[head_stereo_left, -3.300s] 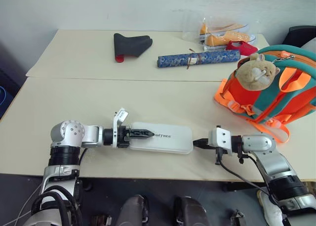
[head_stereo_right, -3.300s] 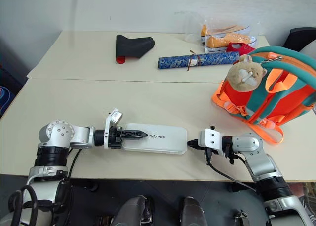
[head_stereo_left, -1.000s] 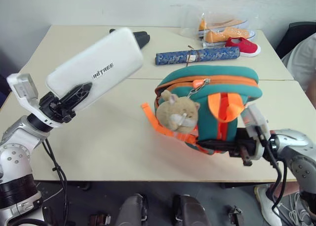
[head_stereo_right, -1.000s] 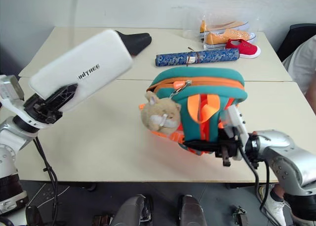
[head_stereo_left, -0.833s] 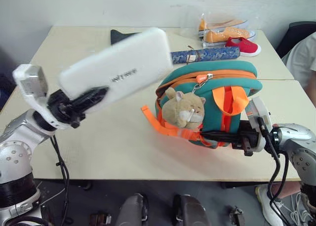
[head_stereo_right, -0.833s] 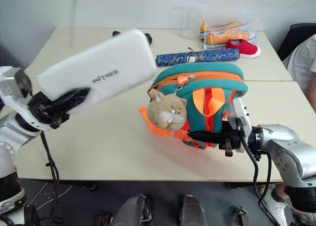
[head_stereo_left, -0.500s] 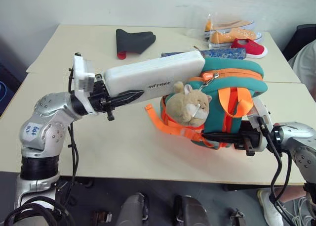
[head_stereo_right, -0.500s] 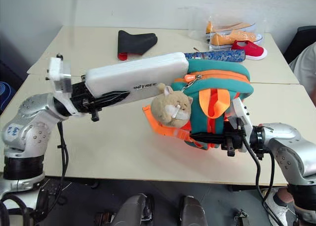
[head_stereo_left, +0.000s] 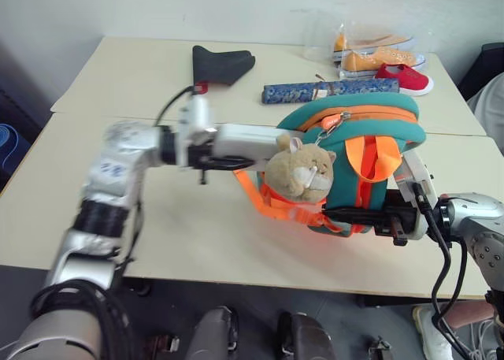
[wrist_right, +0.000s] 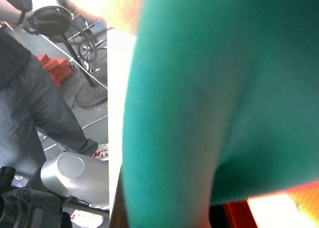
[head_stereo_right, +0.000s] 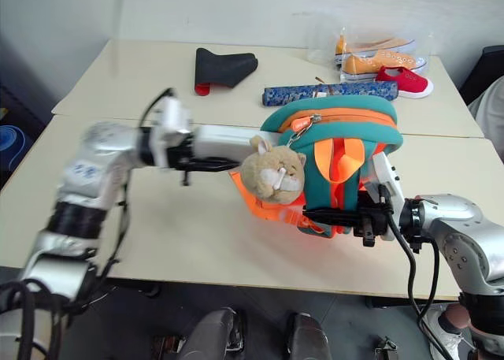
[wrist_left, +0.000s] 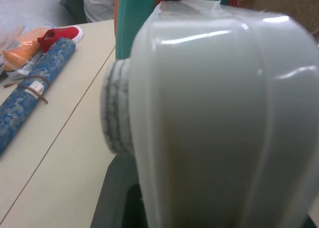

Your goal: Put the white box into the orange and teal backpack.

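The white box is pinched by the left end effector, its far end inside the backpack. The backpack's lower edge is clamped in the right end effector.

Two pale beige tables pushed edge to edge before a plain white wall, dark floor below at the left, a black chair past the right end, and grey floor with red bricks in the right wrist view.
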Controlling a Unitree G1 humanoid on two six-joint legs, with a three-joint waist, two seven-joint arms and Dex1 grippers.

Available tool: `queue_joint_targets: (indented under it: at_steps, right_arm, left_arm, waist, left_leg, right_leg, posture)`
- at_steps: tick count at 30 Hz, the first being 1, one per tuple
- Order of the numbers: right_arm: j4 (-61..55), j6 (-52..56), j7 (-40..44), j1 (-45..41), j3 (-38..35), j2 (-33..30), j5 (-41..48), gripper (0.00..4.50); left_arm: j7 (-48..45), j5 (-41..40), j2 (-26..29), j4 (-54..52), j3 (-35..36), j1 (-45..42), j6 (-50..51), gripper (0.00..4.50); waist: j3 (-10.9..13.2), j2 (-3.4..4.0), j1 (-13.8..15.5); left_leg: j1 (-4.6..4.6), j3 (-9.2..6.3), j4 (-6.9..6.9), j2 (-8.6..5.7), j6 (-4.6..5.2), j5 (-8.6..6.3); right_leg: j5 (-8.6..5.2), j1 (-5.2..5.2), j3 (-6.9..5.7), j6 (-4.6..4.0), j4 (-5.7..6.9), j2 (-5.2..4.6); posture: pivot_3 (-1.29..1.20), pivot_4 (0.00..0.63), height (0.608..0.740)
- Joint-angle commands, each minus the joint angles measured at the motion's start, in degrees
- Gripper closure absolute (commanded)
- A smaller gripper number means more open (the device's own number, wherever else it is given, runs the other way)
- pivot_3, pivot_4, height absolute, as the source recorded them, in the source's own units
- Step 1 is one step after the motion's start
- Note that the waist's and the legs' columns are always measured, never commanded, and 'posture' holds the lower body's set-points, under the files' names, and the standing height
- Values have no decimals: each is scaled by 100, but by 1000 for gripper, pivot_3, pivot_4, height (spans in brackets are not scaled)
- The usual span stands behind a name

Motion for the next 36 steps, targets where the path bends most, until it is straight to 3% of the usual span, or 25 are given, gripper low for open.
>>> queue_joint_targets:
  at_steps: [1, 4, 7, 11, 16, 24, 31, 36]
  right_arm:
    - [-160, -29, -32, -101, -52, 92, 117, 4487]
    - [-229, -12, -114, -141, -10, 193, 109, 4487]
    - [-333, 4, -233, -143, 20, 256, 84, 4487]
    - [-493, 112, -563, -142, -51, 409, 205, 4500]
    - [-648, 242, -886, -86, -108, 500, 273, 4500]
    - [-666, 233, -1058, -83, 12, 619, 245, 4500]
    - [-526, 167, -1017, -177, 117, 676, 143, 4500]
    - [-483, 202, -1013, -238, 177, 706, 167, 4500]
  left_arm:
    - [177, 333, -593, 374, -341, -551, 9, 3272]
    - [500, 568, -1433, 803, -537, -1005, -67, 3272]
    - [608, 656, -1804, 887, -514, -1063, -89, 3272]
    - [477, 402, -1605, 700, -85, -793, 83, 2059]
    - [-264, -261, -982, 392, 670, -359, -79, 594]
    - [-1299, -571, 89, -205, 1032, 279, -329, 594]
    - [-272, -1059, -259, -2206, 1162, 1009, 46, 594]
    - [448, -784, -639, -2748, 945, 1293, -124, 594]
  waist:
    - [0, 0, -3]
    - [0, 0, -18]
    - [0, 0, -29]
    - [1, 0, -117]
    - [3, 2, -198]
    - [3, 4, -171]
    - [3, 4, -143]
    - [3, 4, -154]
  left_leg:
    - [-7, 2, 1, -1, 5, -1]
    - [-22, 6, 1, -1, 42, 14]
    - [-56, 3, 11, -3, 45, 15]
    - [-61, 4, 14, -3, 49, 17]
    - [-57, -6, 39, 6, 44, 35]
    - [-57, -36, 41, 6, 28, 41]
    - [-58, -53, 48, -2, 38, 35]
    - [-53, -52, 47, 1, 35, 37]
  right_leg:
    - [2, -5, 1, 3, -4, 0]
    - [3, -11, -9, 5, 4, 15]
    - [3, -35, -45, 5, 5, 22]
    - [3, -39, -106, 5, 9, 19]
    - [3, -32, -107, 5, 25, 7]
    - [3, -24, -83, 3, 24, 2]
    - [3, 0, -88, 3, 22, -3]
    - [4, 2, -91, 4, 24, 3]
  posture:
    - [0, 150, 740]
    - [0, 150, 740]
    - [0, 150, 740]
    - [0, 150, 740]
    - [0, 150, 740]
    - [0, 150, 740]
    - [0, 150, 740]
    - [0, 150, 740]
